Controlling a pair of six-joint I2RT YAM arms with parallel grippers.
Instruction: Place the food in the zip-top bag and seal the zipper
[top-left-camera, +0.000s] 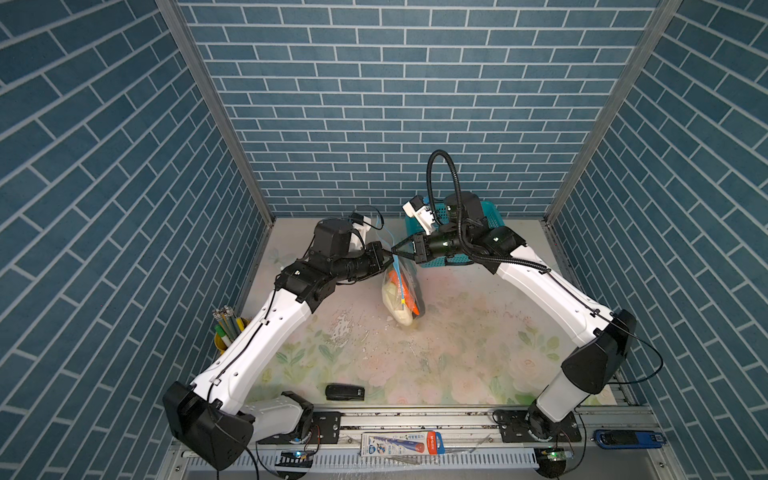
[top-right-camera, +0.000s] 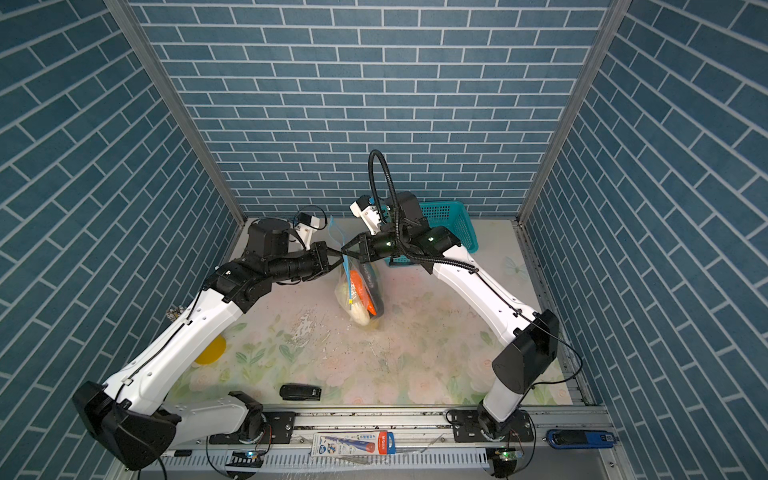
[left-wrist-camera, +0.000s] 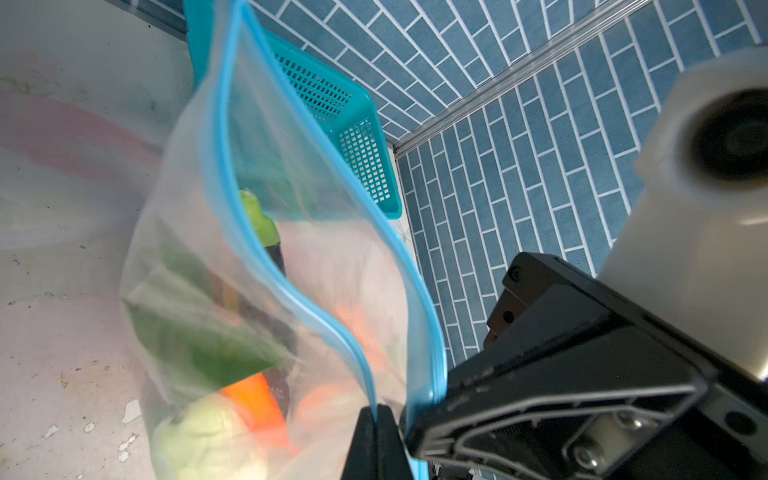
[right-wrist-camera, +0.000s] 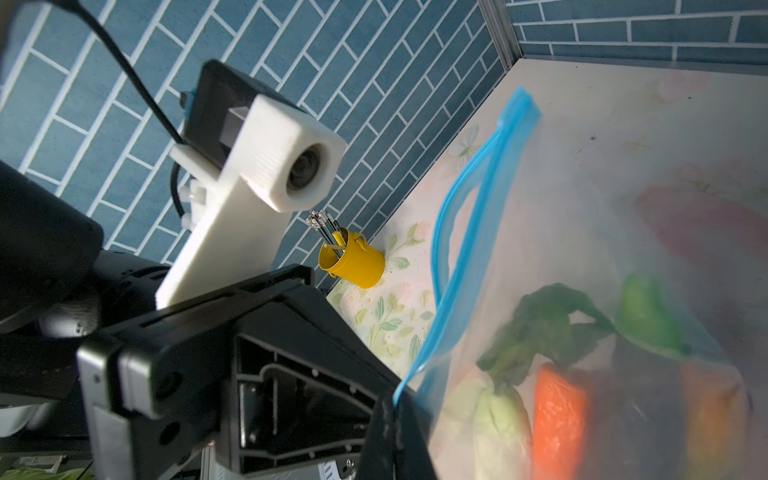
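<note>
The clear zip-top bag (top-left-camera: 398, 300) (top-right-camera: 353, 293) hangs in the middle of the table, its bottom resting on the surface. Inside lies the food: an orange piece (left-wrist-camera: 254, 401) (right-wrist-camera: 557, 415), leafy green (left-wrist-camera: 195, 340), a pale green-white piece (left-wrist-camera: 203, 440) and dark pieces. The light-blue zipper (left-wrist-camera: 257, 232) (right-wrist-camera: 457, 266) runs along the top, and its two lips stand apart in the left wrist view. My left gripper (top-left-camera: 387, 259) (left-wrist-camera: 377, 419) is shut on one lip. My right gripper (top-left-camera: 395, 248) (right-wrist-camera: 395, 405) is shut on the other, tip to tip with the left.
A teal perforated basket (top-right-camera: 449, 216) (left-wrist-camera: 353, 120) stands at the back right behind my right arm. A yellow cup of pencils (top-left-camera: 226, 332) (right-wrist-camera: 351, 264) stands at the left wall. A small black device (top-left-camera: 345, 392) lies near the front edge, with a packet (top-left-camera: 403, 444) on the rail.
</note>
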